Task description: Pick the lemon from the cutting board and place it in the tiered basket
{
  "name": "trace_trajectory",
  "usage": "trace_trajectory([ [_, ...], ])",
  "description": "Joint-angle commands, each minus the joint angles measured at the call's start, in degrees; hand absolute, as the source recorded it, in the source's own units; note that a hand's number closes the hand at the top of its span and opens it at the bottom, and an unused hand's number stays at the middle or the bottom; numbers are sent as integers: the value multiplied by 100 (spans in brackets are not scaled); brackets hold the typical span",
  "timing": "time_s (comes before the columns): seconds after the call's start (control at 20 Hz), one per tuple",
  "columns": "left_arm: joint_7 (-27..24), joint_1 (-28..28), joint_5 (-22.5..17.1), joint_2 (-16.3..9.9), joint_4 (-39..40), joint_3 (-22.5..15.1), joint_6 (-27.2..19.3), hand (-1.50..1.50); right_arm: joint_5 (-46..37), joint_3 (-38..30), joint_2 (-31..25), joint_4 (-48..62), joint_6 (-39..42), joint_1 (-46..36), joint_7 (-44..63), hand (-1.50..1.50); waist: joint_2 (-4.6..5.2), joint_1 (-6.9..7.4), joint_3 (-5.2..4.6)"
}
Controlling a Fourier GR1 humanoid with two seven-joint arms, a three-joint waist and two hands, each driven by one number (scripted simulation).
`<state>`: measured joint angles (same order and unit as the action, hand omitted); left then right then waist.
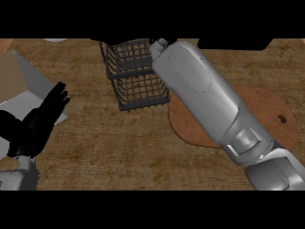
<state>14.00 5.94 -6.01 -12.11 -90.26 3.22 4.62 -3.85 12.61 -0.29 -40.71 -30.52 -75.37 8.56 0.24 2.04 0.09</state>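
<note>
Your right hand point(161, 43) is almost wholly hidden at the end of its grey forearm point(207, 103), up at the top rim of the tiered basket point(136, 74); you cannot tell how its fingers stand or whether they hold anything. The lemon shows nowhere. The forearm runs diagonally over the round cutting board point(273, 116), covering its middle. Your left hand point(36, 125) rests open at the left, fingers up and straight, holding nothing, just before a grey box point(9, 85) on the brown counter point(115, 143).
</note>
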Motion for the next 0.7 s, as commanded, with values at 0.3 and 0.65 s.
trace_trajectory([
  [0.3, 53, 27, -129, -129, 115, 298, 56, 0, 690, -1268, -625, -280, -81, 464, -791, -150, -2, -166, -9],
  [0.65, -275, -428, -161, -80, -40, 309, 210, 0, 1065, -1956, -1777, -506, 518, 827, -619, -150, -14, -174, -9],
])
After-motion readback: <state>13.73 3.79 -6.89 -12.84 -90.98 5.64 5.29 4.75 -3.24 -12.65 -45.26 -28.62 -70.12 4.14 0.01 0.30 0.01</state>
